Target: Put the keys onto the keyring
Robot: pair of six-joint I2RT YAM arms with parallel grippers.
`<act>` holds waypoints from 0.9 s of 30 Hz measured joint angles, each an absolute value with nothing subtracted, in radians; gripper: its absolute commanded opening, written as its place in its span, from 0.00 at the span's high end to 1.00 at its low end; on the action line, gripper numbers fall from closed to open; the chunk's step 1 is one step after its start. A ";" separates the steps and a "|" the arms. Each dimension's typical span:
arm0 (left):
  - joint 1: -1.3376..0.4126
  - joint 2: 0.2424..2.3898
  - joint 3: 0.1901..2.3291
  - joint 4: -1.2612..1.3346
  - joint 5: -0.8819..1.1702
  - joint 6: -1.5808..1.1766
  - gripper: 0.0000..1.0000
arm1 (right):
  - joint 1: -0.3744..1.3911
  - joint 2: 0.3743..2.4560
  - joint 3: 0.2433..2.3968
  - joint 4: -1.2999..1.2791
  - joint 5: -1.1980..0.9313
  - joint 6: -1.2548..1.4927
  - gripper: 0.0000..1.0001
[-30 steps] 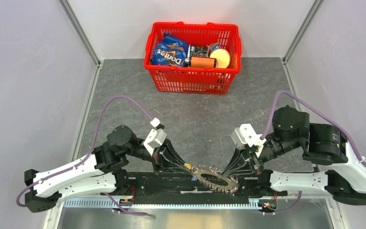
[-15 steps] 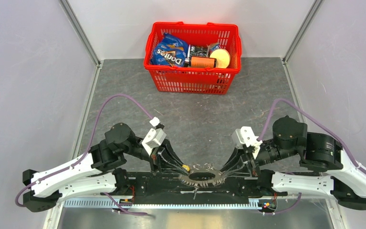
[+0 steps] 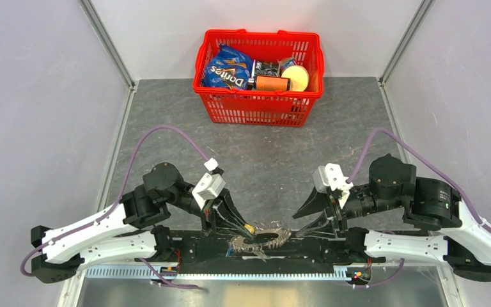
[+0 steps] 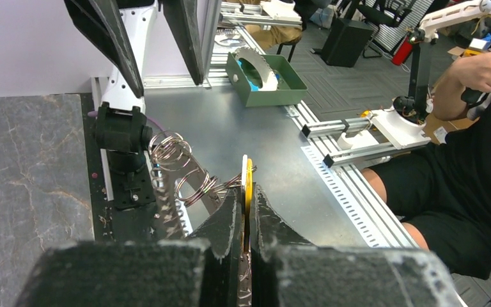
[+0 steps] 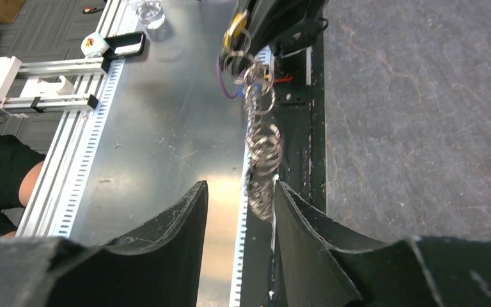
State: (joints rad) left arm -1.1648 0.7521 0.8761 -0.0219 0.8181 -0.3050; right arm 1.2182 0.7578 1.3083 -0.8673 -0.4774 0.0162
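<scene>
Pinching the yellow key between fingers closed almost together, the left gripper is held high over the black rail at the near edge of the table. The keyring, a bunch of grey keys and wire loops, hangs just beside that key. The right gripper is spread wide and grips nothing, with the keyring showing in the gap just beyond its fingers. A red basket sits at the far side.

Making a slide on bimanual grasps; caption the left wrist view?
Left end effector pinches the yellow-headed key, the keyring strung out beside it.
</scene>
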 measured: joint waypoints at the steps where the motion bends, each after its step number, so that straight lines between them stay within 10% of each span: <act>1: -1.165 0.754 0.876 -0.023 0.822 -0.305 0.98 | 1.218 0.767 1.323 -0.865 -0.473 0.016 0.50; 27: -1.165 0.793 0.965 -0.200 0.590 -0.308 0.98 | 1.218 0.927 1.341 -0.660 -0.386 0.114 0.48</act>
